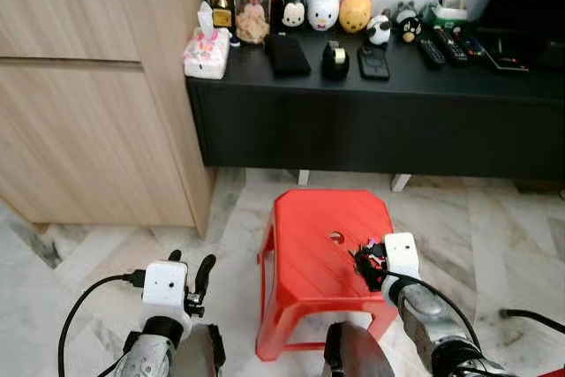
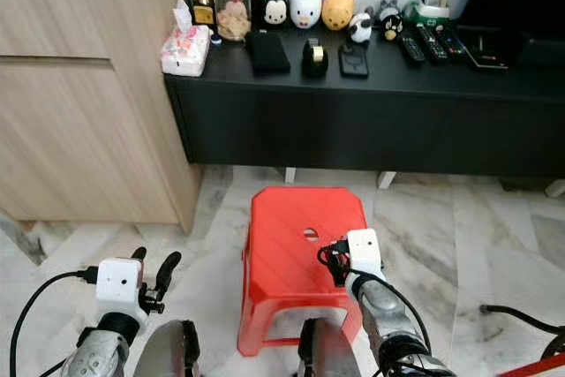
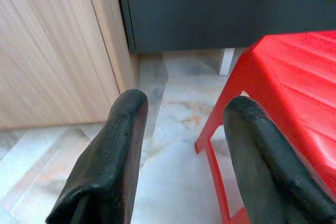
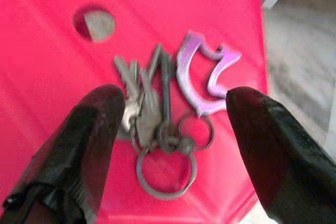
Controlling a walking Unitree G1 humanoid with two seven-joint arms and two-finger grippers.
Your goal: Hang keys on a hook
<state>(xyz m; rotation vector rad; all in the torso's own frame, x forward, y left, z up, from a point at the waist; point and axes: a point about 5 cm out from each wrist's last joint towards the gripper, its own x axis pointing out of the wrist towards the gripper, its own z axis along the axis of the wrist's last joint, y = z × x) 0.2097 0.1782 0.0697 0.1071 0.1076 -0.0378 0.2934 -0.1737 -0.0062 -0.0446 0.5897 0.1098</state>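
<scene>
You see the keys (image 4: 157,114) lying flat on the red stool (image 1: 305,245), near its centre hole (image 4: 94,23). Your right gripper (image 4: 173,124) hangs over them, fingers spread wide either side, gripping nothing. Your left gripper (image 3: 181,145) is open beside the stool, above the marble floor (image 1: 115,253).

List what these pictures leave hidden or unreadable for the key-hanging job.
- Hook: no hook can be made out; the wall above the black console is cut off by the head views' top edge.
- Keys: in the head views the right gripper covers them on the red stool.
- Contact: the right wrist view shows open fingers either side of the keys; whether they touch the stool is unclear.
- Remotes: too small to read.
</scene>
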